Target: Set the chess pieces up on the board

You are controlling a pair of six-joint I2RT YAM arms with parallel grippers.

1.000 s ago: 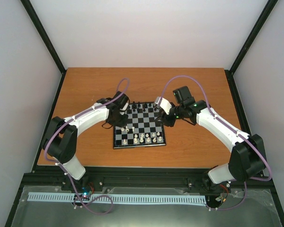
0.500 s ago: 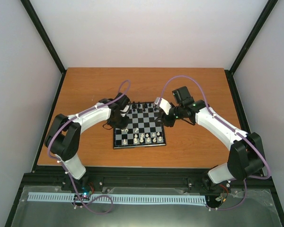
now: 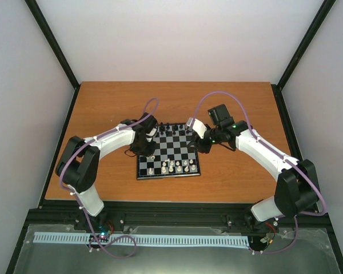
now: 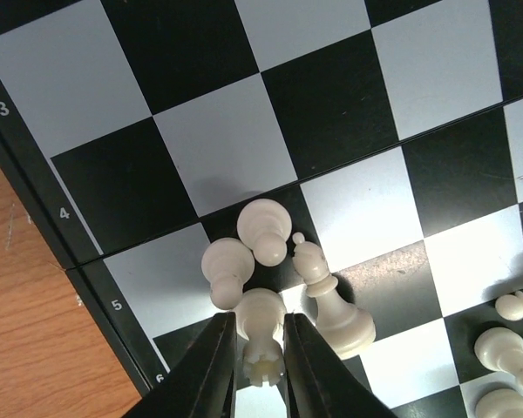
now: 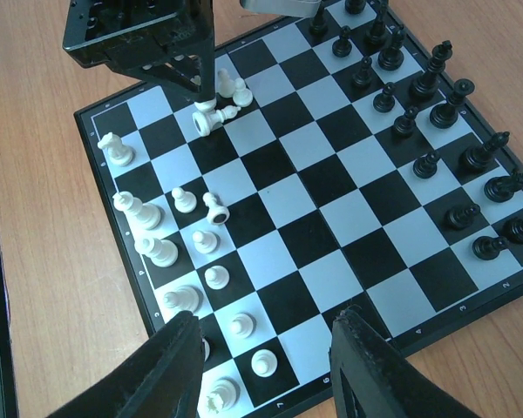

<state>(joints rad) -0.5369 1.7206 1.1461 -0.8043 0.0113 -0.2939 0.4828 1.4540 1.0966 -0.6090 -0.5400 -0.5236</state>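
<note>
The board lies between both arms. My left gripper is shut on a cream-white rook over the board's left side, seen from across as the left gripper holding the rook upright. Two upright white pawns and a leaning bishop crowd its tips. Black pieces line the far rows and white pieces the near ones. My right gripper hangs open above the board's right edge with nothing between its fingers.
One white pawn lies tipped over on the board beside the white rows. Bare orange tabletop surrounds the board. A black frame rail runs along the table's near edge.
The left gripper has shifted slightly over the cluster of white pieces at the board's left, and its jaws have narrowed onto the rook. The right arm has stayed still.
</note>
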